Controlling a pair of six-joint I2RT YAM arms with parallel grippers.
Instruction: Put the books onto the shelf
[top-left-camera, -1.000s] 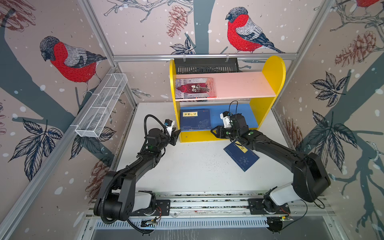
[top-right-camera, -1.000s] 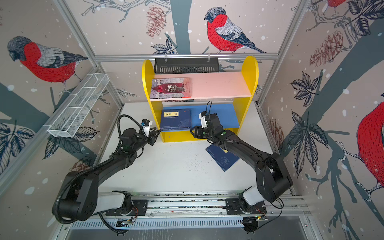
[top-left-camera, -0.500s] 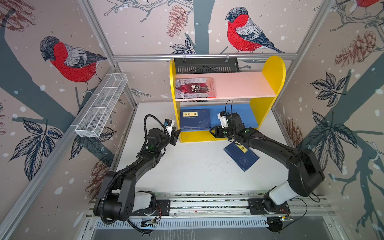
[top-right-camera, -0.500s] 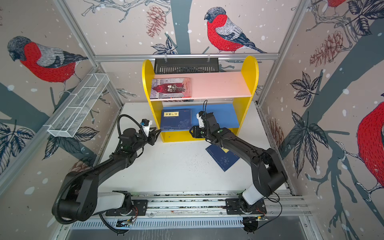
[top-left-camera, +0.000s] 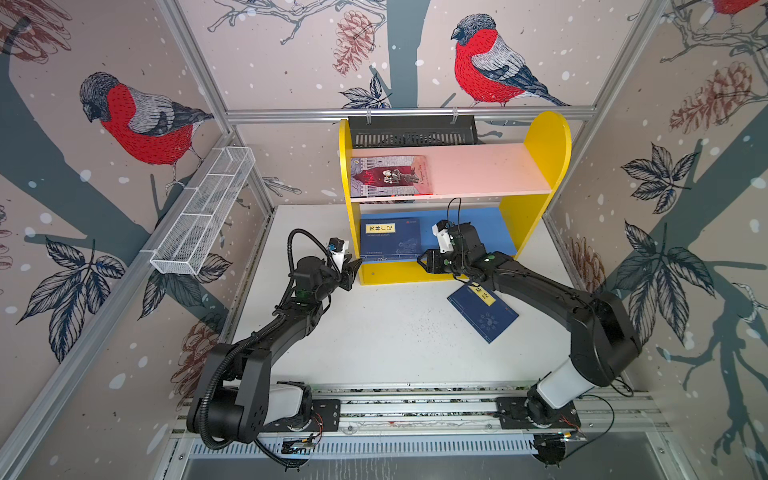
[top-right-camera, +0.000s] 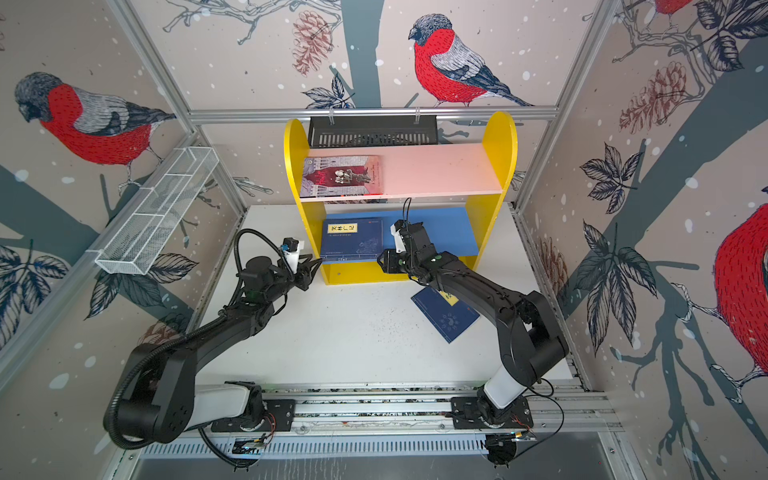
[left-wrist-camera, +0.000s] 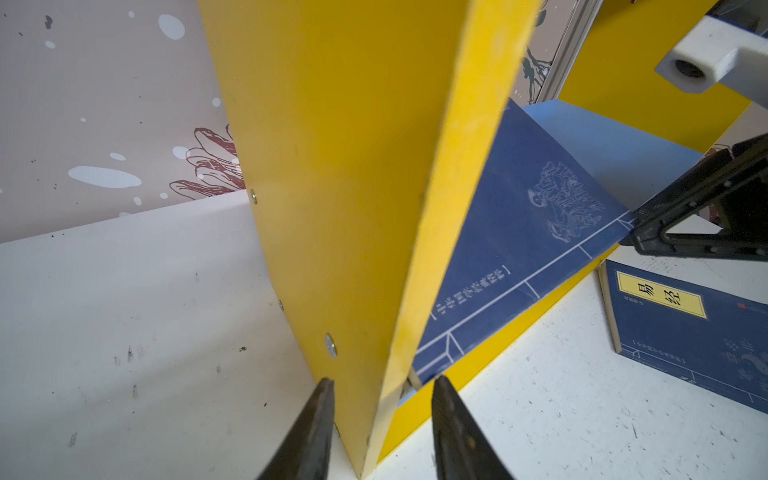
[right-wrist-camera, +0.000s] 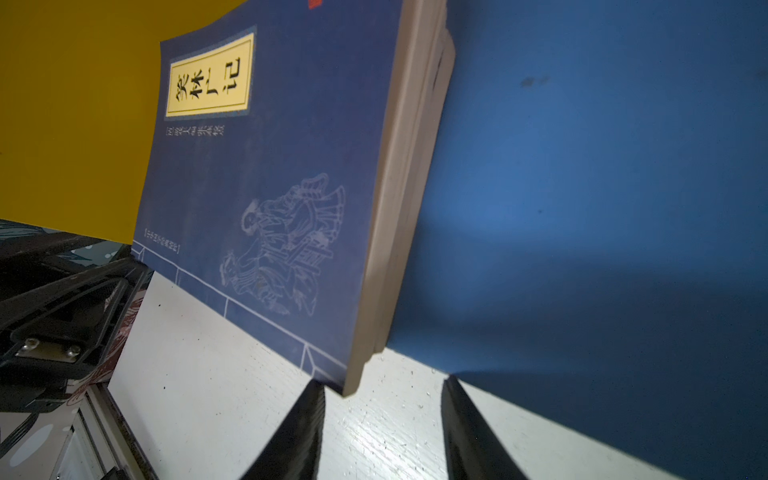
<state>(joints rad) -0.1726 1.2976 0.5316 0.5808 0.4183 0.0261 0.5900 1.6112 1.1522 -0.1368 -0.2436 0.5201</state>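
The yellow shelf (top-left-camera: 544, 141) (top-right-camera: 500, 137) stands at the back. A red and grey book (top-left-camera: 388, 176) (top-right-camera: 340, 176) lies on its pink board. A stack of navy books (top-left-camera: 390, 239) (top-right-camera: 351, 239) (right-wrist-camera: 270, 187) lies on the blue board (right-wrist-camera: 582, 208), its corner jutting past the front edge. Another navy book (top-left-camera: 484, 313) (top-right-camera: 446, 318) (left-wrist-camera: 685, 328) lies on the table under my right arm. My left gripper (top-left-camera: 352, 266) (left-wrist-camera: 384, 379) is open, straddling the shelf's left side panel (left-wrist-camera: 353, 166). My right gripper (top-left-camera: 422, 259) (right-wrist-camera: 383, 380) is open at the stack's jutting corner.
A white wire basket (top-left-camera: 203, 212) hangs on the left wall. A black slotted tray (top-left-camera: 411, 131) hangs behind the shelf. Patterned walls close in on both sides, and a metal rail (top-left-camera: 415, 409) carrying both arm bases runs along the front.
My right gripper has slid left along the lower board's front edge toward the navy stack. The left gripper has stayed at the side panel.
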